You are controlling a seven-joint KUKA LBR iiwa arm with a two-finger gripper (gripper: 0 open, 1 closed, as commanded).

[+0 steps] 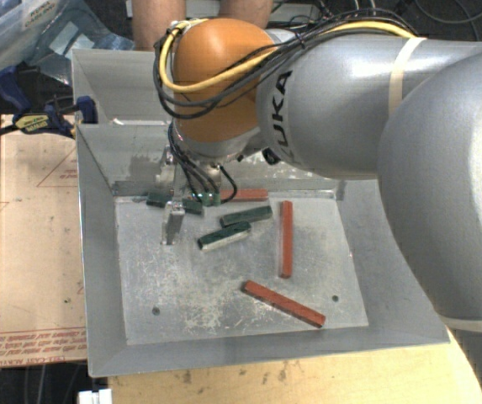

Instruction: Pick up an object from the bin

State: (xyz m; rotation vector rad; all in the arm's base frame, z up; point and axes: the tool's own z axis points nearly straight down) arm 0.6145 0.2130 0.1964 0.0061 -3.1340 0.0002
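Across the whole view you have the grey metal bin [224, 326], its flat floor scuffed and scratched pale and its walls sloping up to the rim. Over its back half reaches the arm [350, 99], smooth silver and rounded, ending in a glossy orange dome cover [215, 74] looped with yellow and black cables. Below that dome the gripper [173, 221] hangs low at the back left of the floor; you cannot tell from here whether it is open or closed.

You can count three red-brown sticks, long, thin and square-edged. One [285, 238] lies lengthwise right of centre, one [283, 303] lies slanted near the front, and one [247, 195] lies partly hidden against the back wall.

You also have three dark green bars, shorter and matte. Two lie close together just right of the gripper, the upper bar [246, 217] and the lower bar [222, 239]. The third green bar [156, 200] lies directly under the gripper, poking out to its left.
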